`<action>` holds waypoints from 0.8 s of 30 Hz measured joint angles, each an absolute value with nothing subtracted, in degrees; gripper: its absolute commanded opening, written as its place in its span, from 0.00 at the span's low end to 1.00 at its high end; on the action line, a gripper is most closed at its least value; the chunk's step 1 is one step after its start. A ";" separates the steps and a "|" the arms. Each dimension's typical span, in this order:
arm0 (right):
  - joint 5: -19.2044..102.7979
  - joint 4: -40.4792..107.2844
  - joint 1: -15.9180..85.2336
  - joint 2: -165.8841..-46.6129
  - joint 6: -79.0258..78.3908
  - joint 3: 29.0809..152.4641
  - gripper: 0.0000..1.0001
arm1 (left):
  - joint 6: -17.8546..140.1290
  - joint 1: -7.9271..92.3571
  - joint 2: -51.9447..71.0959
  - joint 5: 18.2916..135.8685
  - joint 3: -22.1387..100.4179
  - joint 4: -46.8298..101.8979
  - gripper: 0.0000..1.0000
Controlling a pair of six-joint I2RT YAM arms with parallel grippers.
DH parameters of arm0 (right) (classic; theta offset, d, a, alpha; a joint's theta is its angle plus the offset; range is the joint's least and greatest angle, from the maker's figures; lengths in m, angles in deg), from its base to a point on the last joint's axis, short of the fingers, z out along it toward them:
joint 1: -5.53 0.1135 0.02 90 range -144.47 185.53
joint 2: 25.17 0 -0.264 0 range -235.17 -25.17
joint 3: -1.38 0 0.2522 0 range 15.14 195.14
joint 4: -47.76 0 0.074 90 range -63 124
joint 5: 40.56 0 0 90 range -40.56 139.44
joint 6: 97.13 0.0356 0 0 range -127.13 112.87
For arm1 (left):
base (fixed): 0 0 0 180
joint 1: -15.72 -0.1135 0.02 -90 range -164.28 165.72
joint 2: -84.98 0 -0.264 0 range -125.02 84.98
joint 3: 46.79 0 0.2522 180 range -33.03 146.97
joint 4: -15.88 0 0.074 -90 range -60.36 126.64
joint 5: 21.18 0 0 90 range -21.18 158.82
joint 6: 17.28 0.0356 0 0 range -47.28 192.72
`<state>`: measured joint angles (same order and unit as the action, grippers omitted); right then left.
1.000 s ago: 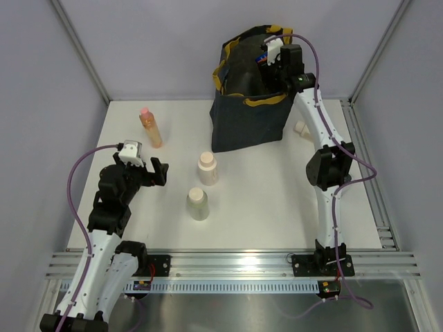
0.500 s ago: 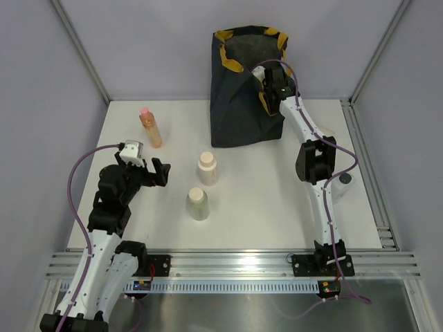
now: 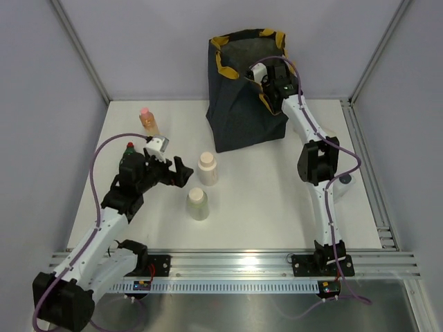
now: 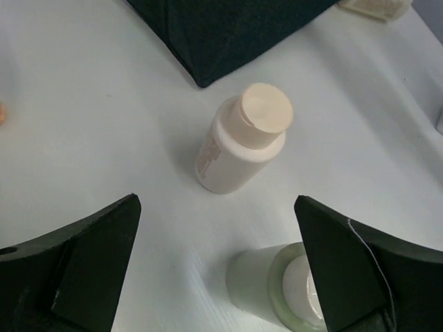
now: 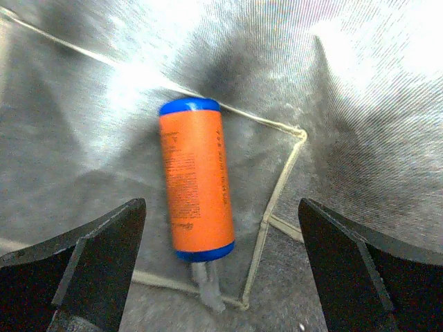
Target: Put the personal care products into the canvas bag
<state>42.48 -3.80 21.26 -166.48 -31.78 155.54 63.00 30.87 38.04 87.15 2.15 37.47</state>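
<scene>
Overhead: right arm (image 3: 315, 135) tip sunk in bag (image 3: 242, 121) mouth, its fingers hidden. Grey thing (image 3: 346, 180) at 3 o'clock half behind arm, unidentifiable. Peach bottle (image 3: 147, 119) base behind cable (image 3: 124, 136).

Left wrist: pale bottle (image 4: 266, 287) at 6 o'clock cut by bottom edge, part behind finger (image 4: 367, 270). Cream item (image 4: 377, 7) at 1 o'clock mostly off frame. Peach bottle only blurred sliver at 9 o'clock edge.

Right wrist: orange bottle (image 5: 195, 183) print too small to read. Blurred pale stub (image 5: 208, 290) at 6 o'clock, perhaps nozzle.
</scene>
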 measured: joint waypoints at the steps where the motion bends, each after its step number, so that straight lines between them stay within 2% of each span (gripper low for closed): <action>1: 41.08 -4.02 21.13 -165.39 -31.64 155.21 0.99 | 63.05 33.41 36.25 85.94 2.80 37.58 0.99; 6: 32.71 -6.36 19.60 -157.96 -31.05 154.92 0.99 | 63.92 45.26 30.42 79.15 6.50 37.98 0.99; 15: 17.97 -7.02 17.69 -138.35 -28.89 152.74 0.99 | 66.61 50.06 20.19 69.07 13.06 38.06 0.99; 24: 5.65 -3.34 17.85 -116.39 -26.84 131.93 1.00 | 68.66 51.66 11.27 67.37 13.36 36.53 0.99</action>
<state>5.65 -3.34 17.85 -116.39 -26.84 131.93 68.66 51.66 11.27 67.37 13.36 36.53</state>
